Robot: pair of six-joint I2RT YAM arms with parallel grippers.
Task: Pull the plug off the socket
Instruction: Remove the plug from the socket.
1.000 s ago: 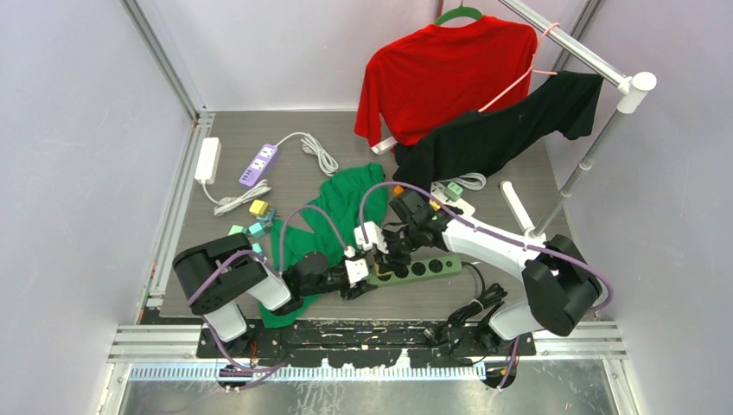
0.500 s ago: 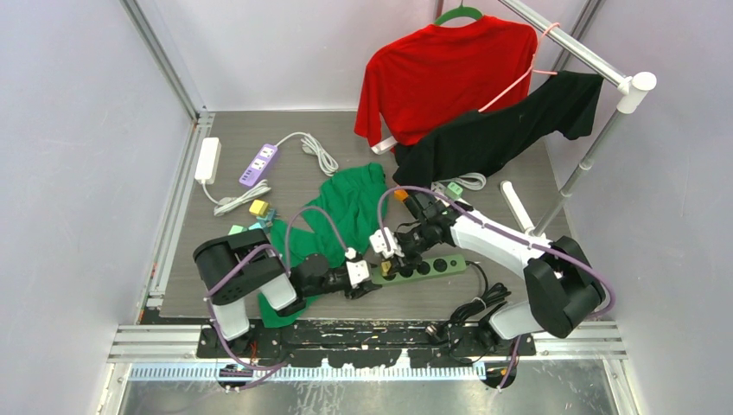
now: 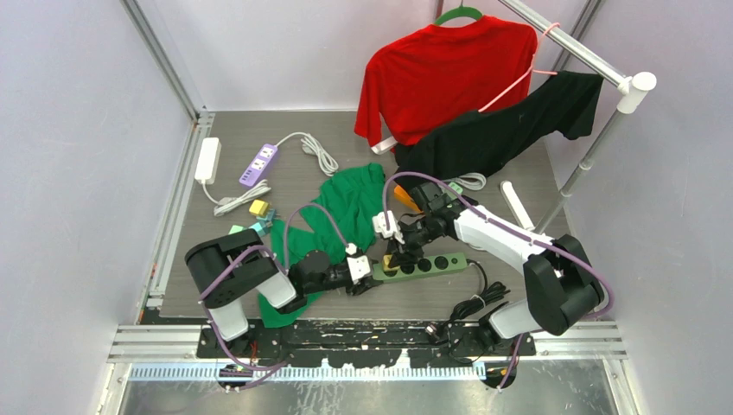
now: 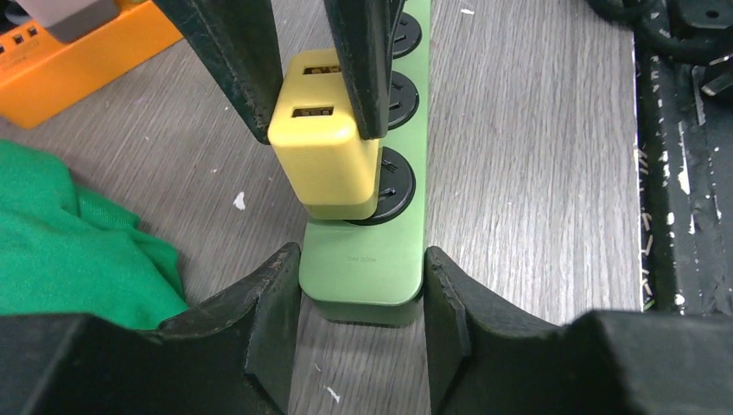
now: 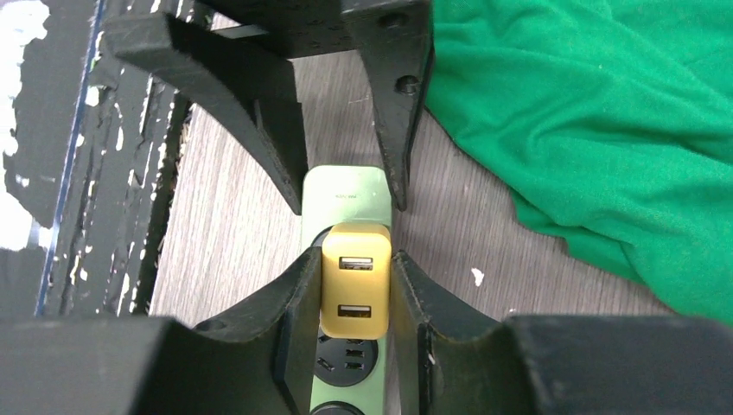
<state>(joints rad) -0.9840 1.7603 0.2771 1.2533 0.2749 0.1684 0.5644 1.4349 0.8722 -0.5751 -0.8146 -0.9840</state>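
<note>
Yellow plug (image 4: 324,147) is pinched in my right claw (image 5: 355,290): pads flat on both side faces, gap set by the plug body. Left claw (image 4: 361,290) is closed down on the end of the green strip (image 3: 436,263), one finger against each long side, bracing it.

Change over the last second: right wrist slid a little toward the right edge and lined up over the plug. Strip barely moved. Plug base looks off the end socket with the socket's slots showing, so I judge the grip done and the plug already out.

Strip lies by the near edge, right of centre, running toward the right edge.

Room: green shirt (image 3: 341,212) is just off the strip toward the left edge. Orange block (image 4: 60,60) sits just beyond on the far side. Black cable (image 3: 475,303) is coiled at the near edge. Red shirt (image 3: 445,69) and black shirt (image 3: 510,130) hang over the far right corner, overlapping. Straight up looks open, and that's the pull axis.
</note>
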